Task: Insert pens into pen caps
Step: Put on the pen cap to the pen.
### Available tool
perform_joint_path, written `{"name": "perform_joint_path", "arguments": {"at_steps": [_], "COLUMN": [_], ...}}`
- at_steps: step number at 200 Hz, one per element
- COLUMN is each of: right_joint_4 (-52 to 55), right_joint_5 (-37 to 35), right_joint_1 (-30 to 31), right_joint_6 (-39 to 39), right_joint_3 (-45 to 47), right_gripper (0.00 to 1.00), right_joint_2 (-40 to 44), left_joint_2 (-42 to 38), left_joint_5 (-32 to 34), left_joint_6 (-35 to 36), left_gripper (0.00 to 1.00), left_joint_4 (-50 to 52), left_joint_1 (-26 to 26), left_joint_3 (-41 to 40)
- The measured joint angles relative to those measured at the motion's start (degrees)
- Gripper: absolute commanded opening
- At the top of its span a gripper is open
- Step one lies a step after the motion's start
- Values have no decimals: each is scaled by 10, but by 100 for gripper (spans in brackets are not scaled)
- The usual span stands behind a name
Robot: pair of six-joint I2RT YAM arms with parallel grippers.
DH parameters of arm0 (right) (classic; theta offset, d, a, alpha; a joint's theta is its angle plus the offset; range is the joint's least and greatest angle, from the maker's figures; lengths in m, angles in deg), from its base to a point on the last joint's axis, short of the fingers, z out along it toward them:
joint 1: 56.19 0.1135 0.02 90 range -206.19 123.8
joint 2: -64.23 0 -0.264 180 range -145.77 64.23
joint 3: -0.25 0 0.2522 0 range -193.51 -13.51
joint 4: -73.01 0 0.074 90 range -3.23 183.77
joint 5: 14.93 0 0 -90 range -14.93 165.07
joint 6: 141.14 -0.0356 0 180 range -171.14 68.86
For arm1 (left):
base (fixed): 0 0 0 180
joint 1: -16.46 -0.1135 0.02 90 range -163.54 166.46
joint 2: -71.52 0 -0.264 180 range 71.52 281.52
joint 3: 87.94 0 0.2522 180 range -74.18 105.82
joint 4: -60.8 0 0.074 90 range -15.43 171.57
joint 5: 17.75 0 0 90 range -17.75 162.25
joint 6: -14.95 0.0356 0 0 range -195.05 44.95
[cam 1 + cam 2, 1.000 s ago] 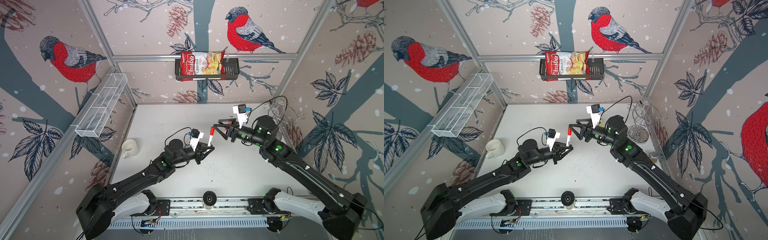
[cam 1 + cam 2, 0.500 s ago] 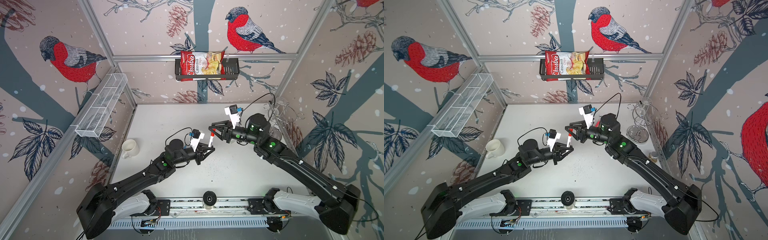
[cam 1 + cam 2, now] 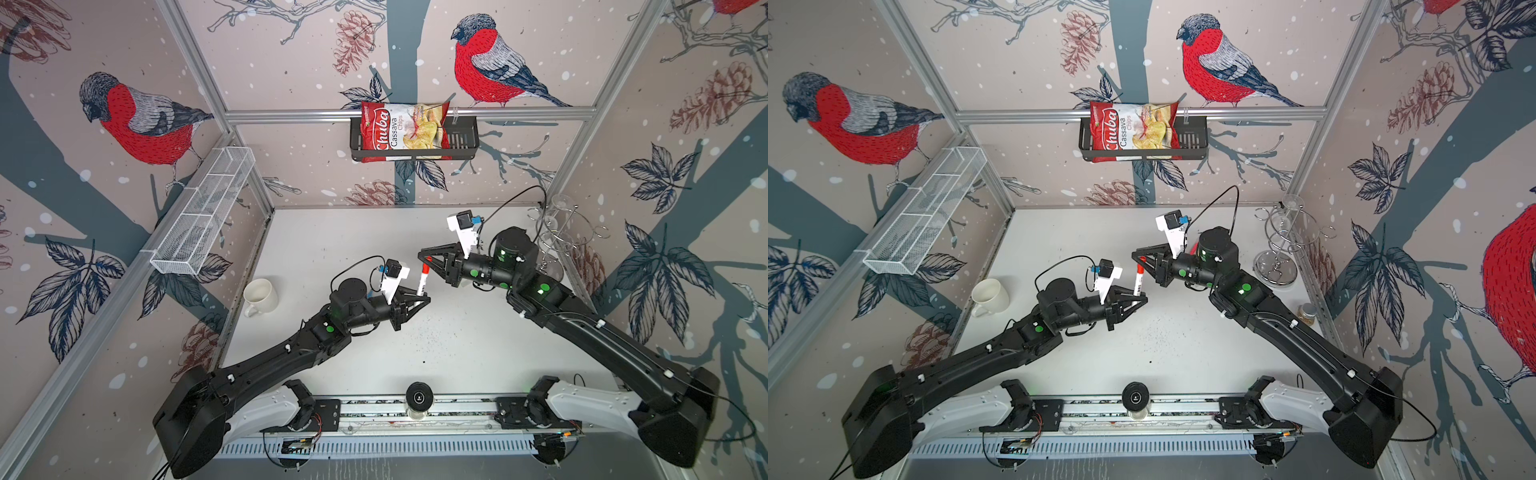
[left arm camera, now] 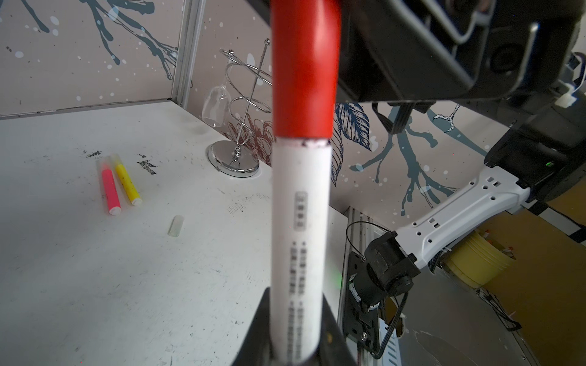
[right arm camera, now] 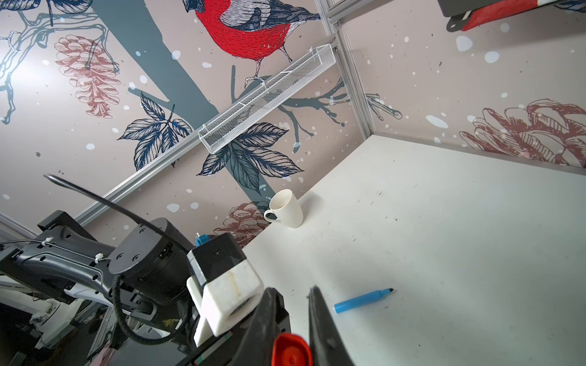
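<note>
The left gripper [image 3: 419, 297] is gripping the lower end of the white pen [image 3: 422, 279] with its fingers closed on the barrel. It is holding the pen nearly upright in the air above the middle of the table [image 3: 478, 357]. The right gripper [image 3: 428, 261] is meeting the pen from above, and its fingers are closed on the red cap [image 4: 304, 79]. The cap is sitting on the pen's upper end; whether it is fully seated cannot be told.

The pink pen [image 4: 110, 191] and the yellow pen [image 4: 127, 183] are lying side by side, just touching, on the table. They are lying near the glass rack [image 4: 241, 126], which is standing at the far right corner. Each is showing a translucent cap on its far end. One loose translucent cap [image 4: 176, 225] is lying flat near them, apart from both.

The blue pen [image 5: 363, 299] is lying flat on the table with its tip bare. The mug [image 5: 285, 209] is standing at the left edge, well apart from the blue pen.
</note>
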Motion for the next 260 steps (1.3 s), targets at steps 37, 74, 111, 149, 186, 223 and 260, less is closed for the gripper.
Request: {"name": "perform_joint_path", "arguments": {"at_steps": [37,74,111,149,186,223,260], "right_joint_4": [0,-7,-29,-60,-92,-117,-129], "right_joint_5": [-1,-1,-1,0,-1,-21,-45], "right_joint_1": [1,5,7,9,16,27,40], "right_joint_6": [1,10,11,10,8,-2,-4], "right_joint_3": [0,10,29,47,73,96,107], "right_gripper": [0,0,0,0,0,0,0], "right_joint_2": [-1,2,14,20,18,16,15], "left_joint_2": [-1,-3,-11,-22,-32,-38,-39], "left_joint_5": [0,-9,-24,-41,-64,-89,-102], "left_joint_6": [0,-3,-6,-21,-36,-55,-65], "left_gripper": [0,0,0,0,0,0,0], "left_joint_4": [1,9,18,19,19,19,18], "left_joint_1": [0,0,-3,-13,-26,-42,-50], "left_joint_3": [0,1,3,3,-12,-25,-29]}}
